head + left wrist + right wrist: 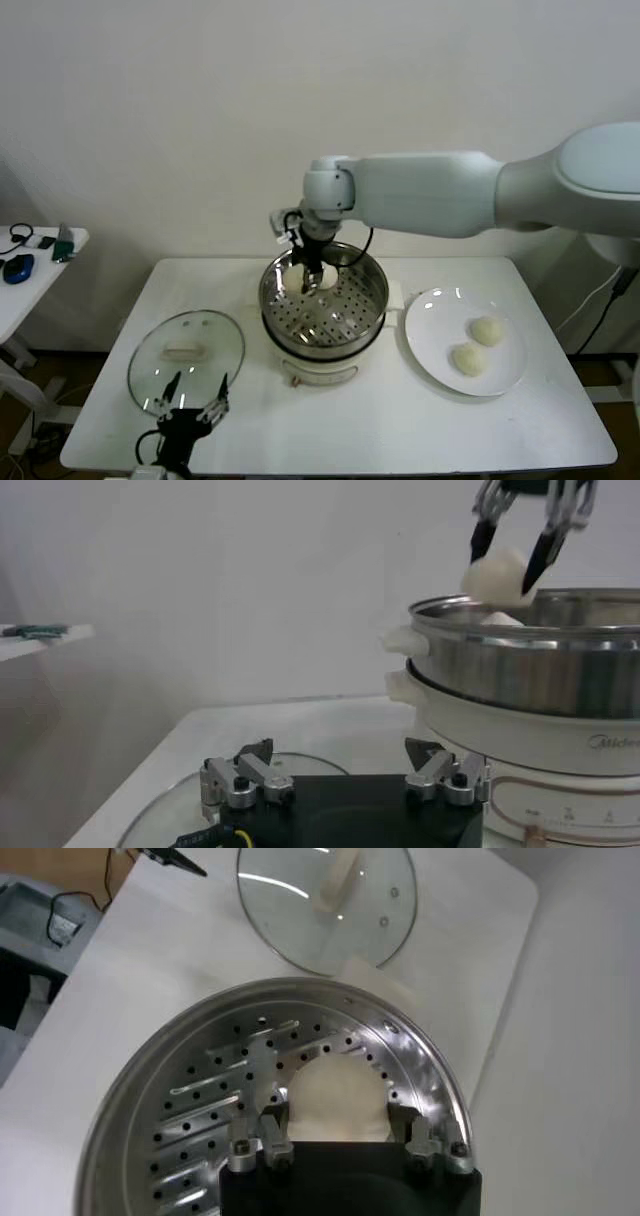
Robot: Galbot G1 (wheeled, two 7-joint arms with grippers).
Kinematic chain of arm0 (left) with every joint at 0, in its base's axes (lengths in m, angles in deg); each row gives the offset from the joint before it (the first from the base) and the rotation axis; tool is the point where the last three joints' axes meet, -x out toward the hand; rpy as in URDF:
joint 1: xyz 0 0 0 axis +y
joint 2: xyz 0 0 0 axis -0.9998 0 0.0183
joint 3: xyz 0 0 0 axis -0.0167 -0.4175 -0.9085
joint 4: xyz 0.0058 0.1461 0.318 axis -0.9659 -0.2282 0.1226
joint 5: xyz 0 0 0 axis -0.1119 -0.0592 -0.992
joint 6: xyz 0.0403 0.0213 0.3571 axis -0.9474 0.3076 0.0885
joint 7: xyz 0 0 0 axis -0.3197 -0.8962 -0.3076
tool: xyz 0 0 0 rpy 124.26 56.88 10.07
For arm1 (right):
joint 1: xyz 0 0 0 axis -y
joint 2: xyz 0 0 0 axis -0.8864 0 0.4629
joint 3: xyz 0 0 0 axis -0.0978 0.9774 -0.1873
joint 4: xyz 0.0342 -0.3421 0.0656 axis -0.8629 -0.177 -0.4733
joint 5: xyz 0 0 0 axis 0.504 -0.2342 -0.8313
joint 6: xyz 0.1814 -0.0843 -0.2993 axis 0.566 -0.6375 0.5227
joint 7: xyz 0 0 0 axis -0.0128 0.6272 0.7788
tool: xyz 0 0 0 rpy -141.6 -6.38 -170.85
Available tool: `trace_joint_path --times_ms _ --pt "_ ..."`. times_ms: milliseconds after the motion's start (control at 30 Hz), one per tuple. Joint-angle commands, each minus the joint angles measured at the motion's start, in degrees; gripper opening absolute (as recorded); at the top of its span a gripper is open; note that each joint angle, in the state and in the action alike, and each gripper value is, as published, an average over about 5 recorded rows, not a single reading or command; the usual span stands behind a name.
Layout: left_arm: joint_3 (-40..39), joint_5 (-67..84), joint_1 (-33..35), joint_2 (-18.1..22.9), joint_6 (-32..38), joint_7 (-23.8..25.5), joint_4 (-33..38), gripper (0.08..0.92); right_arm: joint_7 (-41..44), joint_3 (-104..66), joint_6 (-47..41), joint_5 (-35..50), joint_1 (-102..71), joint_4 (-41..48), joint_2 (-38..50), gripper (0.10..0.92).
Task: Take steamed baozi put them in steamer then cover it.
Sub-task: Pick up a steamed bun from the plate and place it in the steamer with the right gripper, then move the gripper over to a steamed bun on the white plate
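The steel steamer [330, 318] stands mid-table on its white base. My right gripper [312, 277] hangs over its far side, shut on a cream-white baozi [335, 1093] held just above the rim, as the left wrist view shows [497, 578]. A second baozi [503, 620] seems to lie in the pot beneath it, mostly hidden by the rim. Two more baozi [488, 330] [468, 359] lie on the white plate [430, 325] to the right. The glass cover [187, 350] lies flat to the left of the steamer. My left gripper [192, 405] hovers open and empty over the cover's near edge.
A side table [30, 262] with a mouse and small items stands at the far left. The table's front edge runs just below the cover and the plate. The right arm spans the air above the plate's far side.
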Motion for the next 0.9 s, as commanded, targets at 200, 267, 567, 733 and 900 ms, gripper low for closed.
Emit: trace_joint_path --times_ms 200,267,567,733,900 --pt "-0.39 -0.23 0.03 -0.14 0.04 0.07 0.16 0.823 -3.68 -1.59 -2.16 -5.64 -9.17 4.83 -4.09 0.662" --pt "-0.43 -0.24 0.06 -0.19 0.06 0.08 0.20 0.823 -3.79 -1.93 -2.36 -5.38 -9.38 5.13 -4.08 0.662" --pt "-0.72 -0.44 0.16 -0.25 -0.22 0.17 0.83 0.823 -3.47 -2.95 -1.48 -5.36 -7.83 3.79 -2.41 0.778" --pt "-0.89 -0.89 -0.02 -0.15 -0.62 0.26 1.32 0.823 0.12 -1.06 2.12 -2.59 0.88 -0.64 3.38 0.820" --pt "-1.24 -1.15 -0.10 0.00 -0.85 0.33 1.72 0.823 5.56 4.97 5.92 1.46 11.18 -6.59 15.00 0.823"
